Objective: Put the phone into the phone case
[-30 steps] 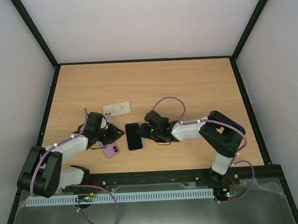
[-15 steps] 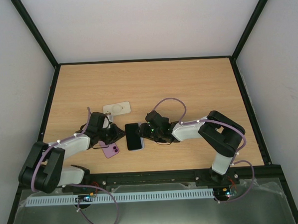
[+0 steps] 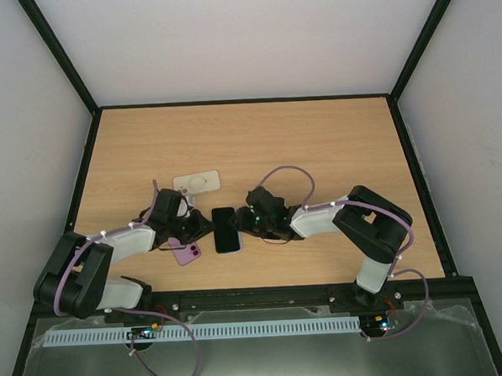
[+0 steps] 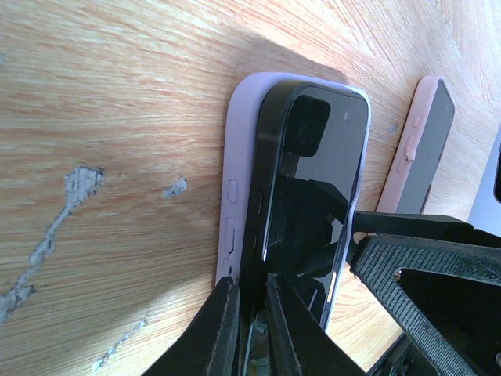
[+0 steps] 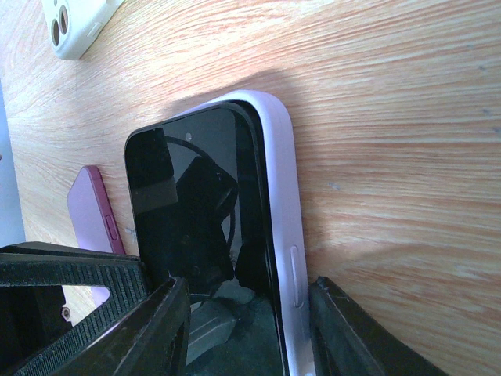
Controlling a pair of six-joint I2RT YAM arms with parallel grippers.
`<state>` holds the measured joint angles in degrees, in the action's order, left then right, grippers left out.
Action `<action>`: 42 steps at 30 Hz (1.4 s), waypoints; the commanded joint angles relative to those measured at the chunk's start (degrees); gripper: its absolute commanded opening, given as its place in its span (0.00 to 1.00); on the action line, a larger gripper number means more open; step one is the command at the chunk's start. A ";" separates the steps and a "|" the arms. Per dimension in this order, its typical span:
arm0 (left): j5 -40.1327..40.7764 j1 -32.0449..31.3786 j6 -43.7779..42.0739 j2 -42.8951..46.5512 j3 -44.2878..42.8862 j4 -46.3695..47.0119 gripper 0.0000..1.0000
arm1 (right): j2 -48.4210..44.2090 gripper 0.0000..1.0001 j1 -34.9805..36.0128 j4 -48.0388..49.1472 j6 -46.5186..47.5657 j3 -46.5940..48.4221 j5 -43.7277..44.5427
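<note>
Your left gripper (image 4: 249, 296) had its jaws drawn nearly together. They pinched one long edge of the black glass-fronted phone (image 4: 317, 180) alone, one finger between it and the wall of the lilac soft-sided phone case (image 4: 232, 157) and the other on the screen side. Your right gripper (image 5: 246, 294) had its jaws part open and straddling a long edge of the pair, one finger outside the lilac wall and the other over the screen. The phone lay screen up inside the case, flat on the light wooden table (image 3: 316, 142), between your two grippers and toward the near side. Its dark screen was glossy enough to mirror the fingers above it, its corners were rounded, and a small camera dot showed near the far end in the right wrist view. In the left wrist view the black frame with its side buttons stood above the case's lip along the pinched edge, not sunk flush there. In the right wrist view the lilac wall hugged the far corner and the other long side. A purple phone-shaped cover (image 3: 187, 252) lay just beside the pair, apart from it. A white phone case with a ring mark (image 3: 196, 183) lay farther back, also apart.
</note>
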<state>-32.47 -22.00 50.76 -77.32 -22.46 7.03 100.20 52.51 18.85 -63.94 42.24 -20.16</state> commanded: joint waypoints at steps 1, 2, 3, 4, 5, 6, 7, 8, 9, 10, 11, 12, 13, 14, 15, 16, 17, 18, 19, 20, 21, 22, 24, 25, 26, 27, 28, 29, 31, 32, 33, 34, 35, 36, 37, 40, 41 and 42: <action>-0.61 -1.07 0.86 -0.47 -0.85 1.43 0.11 | 0.78 0.42 0.18 3.82 -1.17 -0.73 -1.68; -0.40 -1.32 1.06 -0.59 -0.66 1.49 0.11 | 0.78 0.41 0.18 4.54 -1.37 -0.87 -2.02; -0.20 -1.45 1.22 -0.63 -0.43 1.61 0.11 | 0.83 0.41 0.16 5.19 -1.67 -0.99 -2.37; -0.08 -1.54 1.45 -0.69 -0.22 1.76 0.11 | 0.74 0.41 0.14 5.96 -1.92 -1.06 -2.88; -0.01 -1.55 1.64 -0.67 -0.05 1.84 0.11 | 0.70 0.41 0.17 6.85 -2.22 -1.08 -3.36; 0.07 -1.56 1.82 -0.41 -0.02 1.80 0.11 | 0.61 0.41 0.16 7.83 -2.80 -1.25 -4.04; 0.15 -1.56 1.94 -0.28 0.09 1.66 0.11 | 0.37 0.41 0.19 8.99 -3.41 -1.54 -4.80; 0.20 -1.56 1.97 0.33 0.21 1.41 0.11 | 0.08 0.41 0.14 10.17 -4.31 -1.84 -5.70; 0.21 -1.56 1.91 0.90 0.27 1.10 0.10 | -0.25 0.41 0.16 11.85 -5.37 -2.34 -6.75; 0.19 -1.56 1.70 1.58 0.37 0.57 0.10 | -0.96 0.41 0.19 13.69 -6.50 -3.19 -7.72; 0.55 -1.56 1.37 2.16 0.46 -0.25 0.10 | -1.57 0.41 0.14 15.48 -7.95 -3.95 -8.40; 0.89 -1.56 1.14 2.81 0.48 -1.03 0.10 | -2.19 0.41 0.18 17.70 -9.05 -4.70 -8.81; 1.07 -1.56 0.96 3.28 0.56 -1.68 0.10 | -2.76 0.41 0.14 19.15 -9.96 -5.31 -9.11; 0.98 -1.56 0.97 3.63 0.71 -1.96 0.10 | -3.22 0.41 0.18 20.21 -10.64 -5.85 -9.20; 0.67 -1.56 1.09 3.85 0.91 -2.01 0.11 | -3.47 0.41 0.14 21.07 -11.13 -6.15 -9.37; 0.40 -1.56 1.29 3.96 1.15 -1.91 0.11 | -3.66 0.41 0.28 21.71 -11.60 -6.39 -9.56; 0.06 -1.56 1.66 4.11 1.45 -1.60 0.11 | -3.55 0.41 0.26 22.45 -12.13 -6.71 -9.74; -0.15 -1.56 2.01 4.32 1.77 -1.32 0.11 | -3.41 0.41 0.24 23.61 -12.78 -7.08 -9.99; -0.28 -1.56 2.29 4.65 2.09 -1.09 0.12 | -3.21 0.41 0.25 25.13 -13.54 -7.60 -10.18; -0.27 -1.56 2.50 5.03 2.41 -1.06 0.13 | -3.06 0.41 0.27 26.65 -14.36 -8.09 -10.36; -0.07 -1.56 2.58 5.41 2.64 -1.25 0.14 | -2.83 0.41 0.26 27.96 -15.17 -8.57 -10.48; 0.21 -1.56 2.51 6.07 2.86 -1.63 0.15 | -2.60 0.41 0.27 29.18 -15.78 -8.82 -10.55; 0.90 -1.56 2.29 6.69 2.86 -2.52 0.16 | -2.05 0.41 0.23 31.22 -16.90 -9.17 -10.92; 1.06 -1.56 2.32 6.92 2.88 -2.68 0.16 | -1.70 0.41 0.30 31.87 -17.42 -9.27 -10.98; 1.02 -1.56 2.39 7.06 2.86 -2.67 0.17 | -1.41 0.41 0.34 32.64 -18.02 -9.32 -11.11; 0.87 -1.56 2.47 7.21 2.87 -2.53 0.17 | -1.01 0.41 0.37 33.78 -18.59 -9.36 -11.37; 0.82 -1.56 2.53 7.33 2.86 -2.40 0.17 | -0.60 0.41 0.41 34.77 -19.19 -9.52 -11.54; 0.83 -1.56 2.58 7.40 2.86 -2.33 0.18 | -0.30 0.41 0.52 35.38 -19.37 -9.56 -11.64; 0.75 -1.56 2.55 7.65 2.98 -1.99 0.18 | 0.12 0.41 0.62 35.27 -19.39 -9.58 -11.50; 0.67 -1.56 2.51 7.80 3.06 -1.76 0.19 | 0.36 0.41 0.62 34.90 -19.28 -9.57 -11.34; 0.59 -1.56 2.62 7.87 3.11 -1.49 0.19 | 0.59 0.41 0.61 34.48 -19.08 -9.59 -11.24; 0.51 -1.56 2.66 7.92 3.21 -1.35 0.19 | 0.82 0.41 0.58 34.16 -18.87 -9.48 -11.14; 0.37 -1.56 2.71 7.89 3.22 -1.27 0.20 | 1.11 0.41 0.67 33.86 -18.73 -9.47 -11.05; 0.27 -1.56 2.76 7.84 3.21 -1.17 0.20 | 1.31 0.41 0.64 33.24 -18.48 -9.36 -11.04; 0.14 -1.56 2.84 7.79 3.21 -1.08 0.20 | 1.52 0.41 0.64 31.91 -17.99 -8.96 -10.84; 0.01 -1.56 3.05 7.71 3.49 -0.62 0.20 | 2.06 0.39 0.68 25.62 -14.94 -7.00 -9.89; 0.03 -1.56 3.15 7.64 3.48 -0.62 0.20 | 2.22 0.37 0.74 24.16 -14.20 -6.44 -9.72; 0.04 -1.56 3.20 7.77 3.52 -0.57 0.20 | 2.27 0.36 0.75 23.33 -13.67 -6.12 -9.38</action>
<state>-29.06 -22.96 53.23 -70.37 -19.51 3.86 101.38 52.53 46.46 -80.88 33.43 -29.74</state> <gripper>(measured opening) 0.203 0.379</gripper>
